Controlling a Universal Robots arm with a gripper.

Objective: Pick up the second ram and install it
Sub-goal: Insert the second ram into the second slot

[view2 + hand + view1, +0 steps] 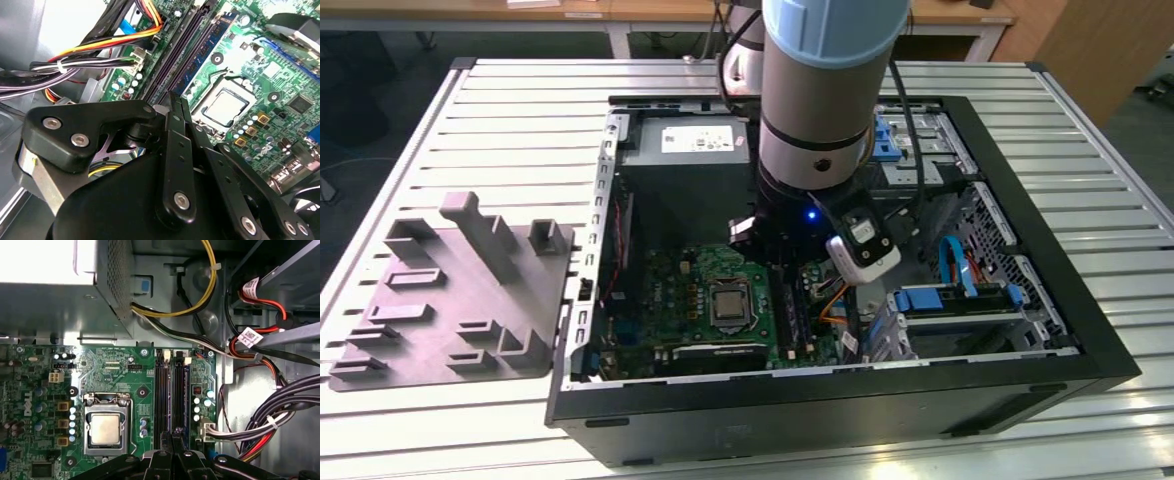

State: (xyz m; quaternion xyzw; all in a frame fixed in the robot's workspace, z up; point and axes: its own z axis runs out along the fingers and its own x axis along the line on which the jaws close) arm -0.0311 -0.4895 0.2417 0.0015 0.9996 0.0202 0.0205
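Gripper (175,432) hangs over black slots (162,390) on green motherboard (115,371).

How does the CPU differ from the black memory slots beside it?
The CPU is square and silvery; the slots are long, narrow and black. The CPU lies flat inside a metal frame; the slots run side by side as parallel rails. There is one CPU, but several slots. Both sit on the green motherboard.
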